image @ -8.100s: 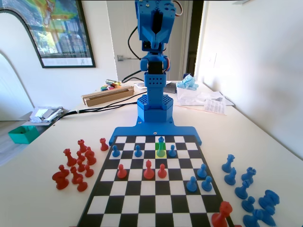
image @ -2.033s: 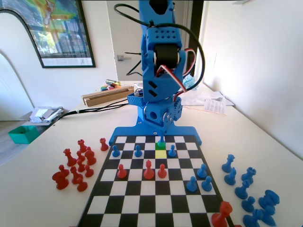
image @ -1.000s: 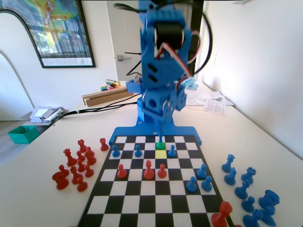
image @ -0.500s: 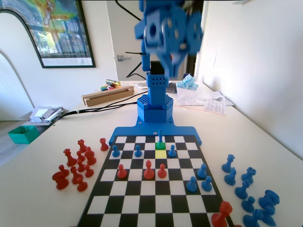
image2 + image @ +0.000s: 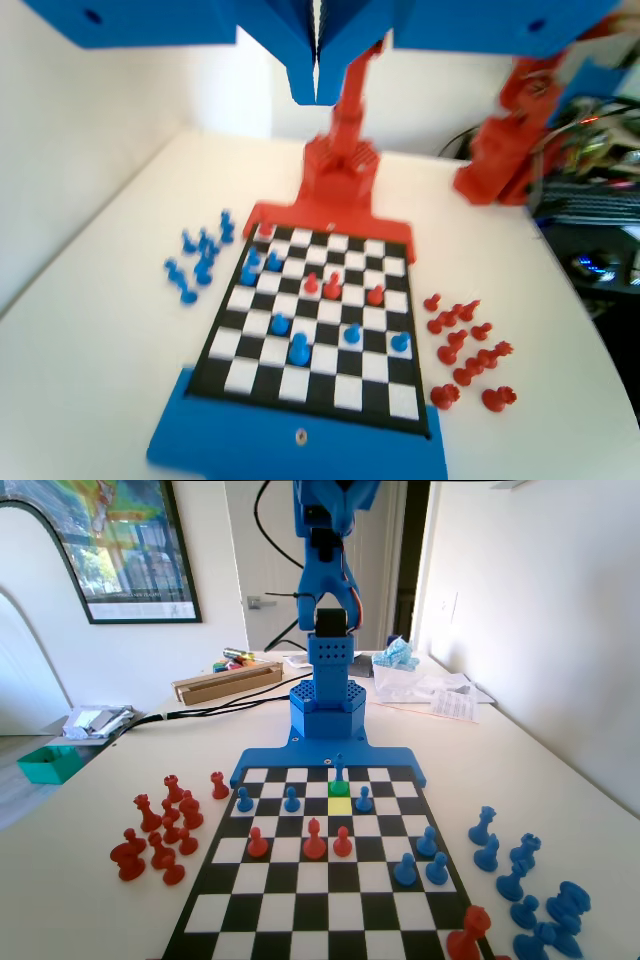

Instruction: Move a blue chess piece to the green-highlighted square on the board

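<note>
Two blue claw point(image 5: 317, 85) jaws pressed together, empty, hanging at top centre of the wrist view, high above the flat black-and-white chequered board point(image 5: 318, 388). In the fixed view, tall blue plastic piece point(image 5: 340, 772) upright on the bright green-highlighted square point(image 5: 340, 788), upper middle of the board, yellow-tinted square point(image 5: 340, 806) just below. Loose red pieces point(image 5: 160, 830) left on the tabletop point(image 5: 90, 890), loose blue pieces point(image 5: 530, 890) right.

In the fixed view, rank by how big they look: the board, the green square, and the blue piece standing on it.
1. The board.
2 and 3. Green square and blue piece look alike in size; not ranked.
</note>
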`<state>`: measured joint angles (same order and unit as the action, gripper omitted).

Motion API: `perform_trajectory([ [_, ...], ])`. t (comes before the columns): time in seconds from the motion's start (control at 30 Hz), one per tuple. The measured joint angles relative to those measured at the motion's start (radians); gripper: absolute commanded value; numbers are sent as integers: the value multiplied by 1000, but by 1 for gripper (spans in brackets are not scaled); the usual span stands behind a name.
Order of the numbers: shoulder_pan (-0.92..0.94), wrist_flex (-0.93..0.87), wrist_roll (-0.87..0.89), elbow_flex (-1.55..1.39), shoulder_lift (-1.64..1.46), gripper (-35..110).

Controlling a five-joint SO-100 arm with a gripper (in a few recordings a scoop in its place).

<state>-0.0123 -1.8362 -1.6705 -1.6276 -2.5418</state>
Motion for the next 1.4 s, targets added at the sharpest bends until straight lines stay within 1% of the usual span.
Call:
perform_trajectory([
  [0.3, 9, 8, -17, -218, -318, 1],
  [0.53, 40, 110, -25, -402, -472, 1],
  [0.67, 40, 196, -25, -512, -489, 1],
  [0.77, 40, 235, -25, -541, -489, 1],
  [1.4, 34, 245, -35, -565, -489, 1],
])
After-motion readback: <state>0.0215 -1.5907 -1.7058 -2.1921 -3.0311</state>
